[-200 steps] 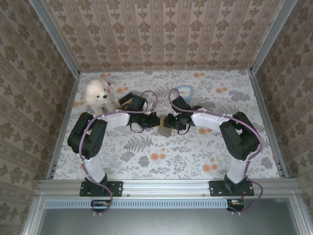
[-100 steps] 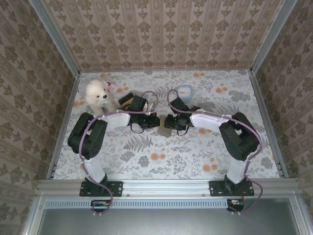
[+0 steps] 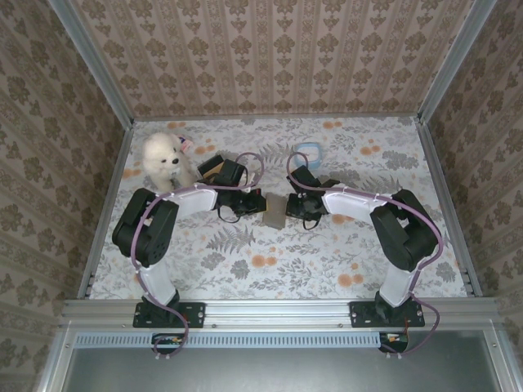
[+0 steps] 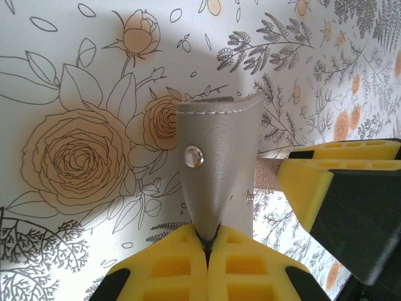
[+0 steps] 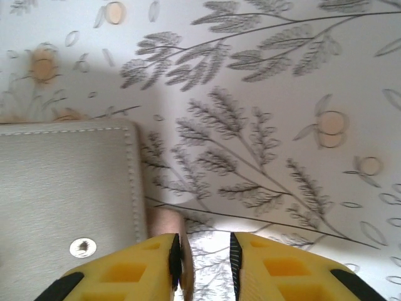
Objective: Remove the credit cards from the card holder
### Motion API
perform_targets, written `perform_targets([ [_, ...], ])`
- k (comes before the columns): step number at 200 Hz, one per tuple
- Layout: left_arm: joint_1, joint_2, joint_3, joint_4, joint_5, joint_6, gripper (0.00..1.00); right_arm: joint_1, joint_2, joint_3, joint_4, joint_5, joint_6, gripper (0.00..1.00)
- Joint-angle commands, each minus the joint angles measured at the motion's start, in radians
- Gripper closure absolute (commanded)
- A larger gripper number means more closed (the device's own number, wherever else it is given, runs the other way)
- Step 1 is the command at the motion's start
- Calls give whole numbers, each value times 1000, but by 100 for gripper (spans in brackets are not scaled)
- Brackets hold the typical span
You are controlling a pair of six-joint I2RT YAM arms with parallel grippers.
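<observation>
- card holder sits mid-bench, between the 2 grippers.
- left gripper: fingers clamped tight on the holder's grey flap, just below its snap stud; the flap stands up off the bench.
- right gripper: fingers a little apart, floral cloth showing in the gap, just beside the holder's stitched edge.
- pale pink strip juts from under that edge, against 1 finger; cannot tell whether it is a card.
- white plush toy far left, well apart.
</observation>
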Motion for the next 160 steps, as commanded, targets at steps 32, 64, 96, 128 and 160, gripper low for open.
perform_targets([
  [32,1,-22,33,-65,-31,19,86,-1,27,17,33,-68,-3,72],
  [64,1,-33,52,-107,-68,14,56,-4,25,25,21,-35,-21,80],
  [96,4,-82,70,-171,-147,19,34,-4,-18,41,-13,18,-96,90],
  [128,8,-177,30,-162,-197,66,0,18,-85,76,-73,2,-262,92],
  [160,49,-273,-53,-115,-234,25,0,44,-145,95,-133,-41,-324,92],
])
